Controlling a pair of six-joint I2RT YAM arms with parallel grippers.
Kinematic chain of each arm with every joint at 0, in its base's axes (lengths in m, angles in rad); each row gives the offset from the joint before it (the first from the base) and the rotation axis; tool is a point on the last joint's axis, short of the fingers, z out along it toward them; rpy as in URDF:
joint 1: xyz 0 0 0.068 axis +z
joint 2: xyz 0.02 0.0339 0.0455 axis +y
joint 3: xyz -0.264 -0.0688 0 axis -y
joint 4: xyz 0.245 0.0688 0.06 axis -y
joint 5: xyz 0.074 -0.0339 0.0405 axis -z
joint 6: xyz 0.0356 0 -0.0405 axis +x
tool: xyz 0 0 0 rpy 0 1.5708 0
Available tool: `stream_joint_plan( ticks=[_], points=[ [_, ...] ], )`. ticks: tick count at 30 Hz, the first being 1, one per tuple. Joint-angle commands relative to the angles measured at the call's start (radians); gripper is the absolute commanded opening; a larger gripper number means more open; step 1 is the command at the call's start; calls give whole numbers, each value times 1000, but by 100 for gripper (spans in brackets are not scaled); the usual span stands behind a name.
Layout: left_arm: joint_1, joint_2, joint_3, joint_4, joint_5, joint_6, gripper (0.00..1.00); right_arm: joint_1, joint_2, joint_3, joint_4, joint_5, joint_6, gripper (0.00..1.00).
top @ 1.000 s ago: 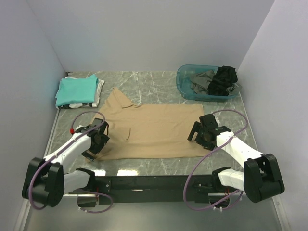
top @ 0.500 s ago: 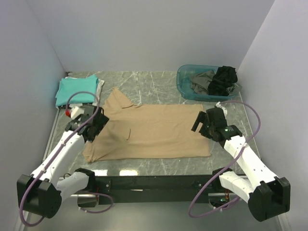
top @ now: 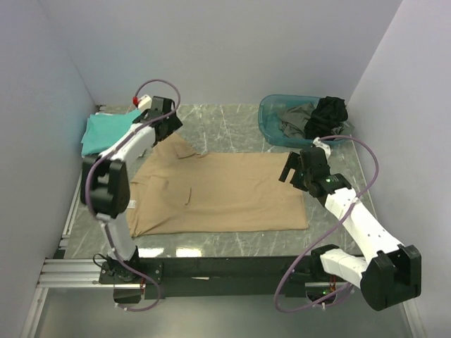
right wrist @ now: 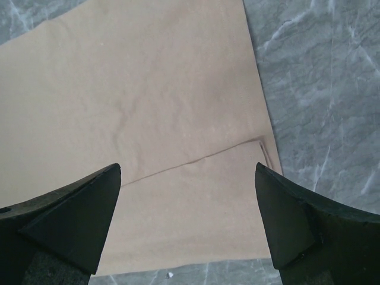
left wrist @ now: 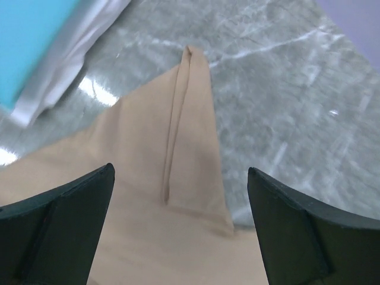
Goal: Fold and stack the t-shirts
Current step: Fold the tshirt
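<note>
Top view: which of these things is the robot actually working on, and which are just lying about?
Part of the job:
- tan t-shirt, spread flat
- teal t-shirt, folded at far left
- white shirt under the teal one
- grey and black garments, waiting

Just there:
- blue tub holding those garments
- marble table

The white-and-black left arm point(top: 125, 146) rises from its base and stretches far forward. Its black two-finger left gripper point(left wrist: 179, 172) points downward with the jaws spread wide, holding nothing. The white-and-black right arm point(top: 356, 218) leans forward and inward at a shorter reach, and its black right gripper point(right wrist: 187, 167) is likewise spread wide and empty.
</note>
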State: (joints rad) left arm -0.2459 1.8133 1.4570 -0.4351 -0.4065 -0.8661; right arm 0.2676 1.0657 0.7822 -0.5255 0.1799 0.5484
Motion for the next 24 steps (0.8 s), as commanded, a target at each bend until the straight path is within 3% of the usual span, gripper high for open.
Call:
stream_joint_plan(
  ticks=[1,6,11,14,16,24],
  points=[
    [48,159,179,16,41,120,98,-11,26,45,48,20,-42,100],
    [69,409,439,12,18,226,95,-16,76,48,61,13,-57,100],
    [88,555,603,-4,1,291,81,-27,109,42,73,7,-64,100],
    [99,586,602,35,53,306,78,-34,126,43,73,6,-67,100],
    [102,592,595,49,78,302,70,-37,138,43,73,6,-68,100],
    [102,551,494,46,101,273,62,-50,155,43,73,10,-71,100]
  ],
)
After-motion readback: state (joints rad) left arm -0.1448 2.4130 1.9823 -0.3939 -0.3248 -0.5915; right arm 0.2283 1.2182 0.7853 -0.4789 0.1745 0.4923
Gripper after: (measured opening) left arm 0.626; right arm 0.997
